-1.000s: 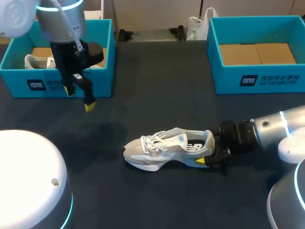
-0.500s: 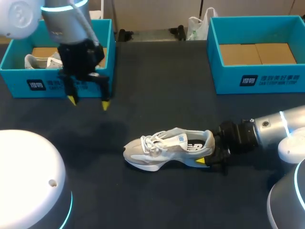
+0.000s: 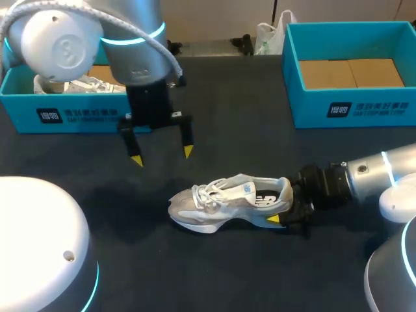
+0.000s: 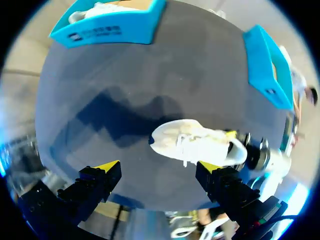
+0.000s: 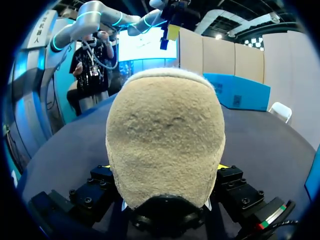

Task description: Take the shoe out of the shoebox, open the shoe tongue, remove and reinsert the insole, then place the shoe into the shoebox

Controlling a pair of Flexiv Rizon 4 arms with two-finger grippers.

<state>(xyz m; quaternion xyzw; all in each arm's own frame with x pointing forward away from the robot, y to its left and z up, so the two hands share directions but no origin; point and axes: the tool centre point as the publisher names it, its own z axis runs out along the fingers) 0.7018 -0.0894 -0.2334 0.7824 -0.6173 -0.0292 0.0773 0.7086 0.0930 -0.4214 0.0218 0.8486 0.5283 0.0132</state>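
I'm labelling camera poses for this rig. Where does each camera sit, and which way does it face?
Head: above and behind, looking down on the table; shows the left claw open above it and the right claw shut on the shoe at its heel.
Left wrist: on that wrist, facing down past its yellow tips at the shoe.
Right wrist: on that wrist, facing level along the table, heel filling the view.
Shared: all three see the shoe.

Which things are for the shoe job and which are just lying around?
For the job: grey shoe, right gripper holding its heel, open left gripper, probably the empty shoebox.
Lying about: other shoebox with another shoe inside.
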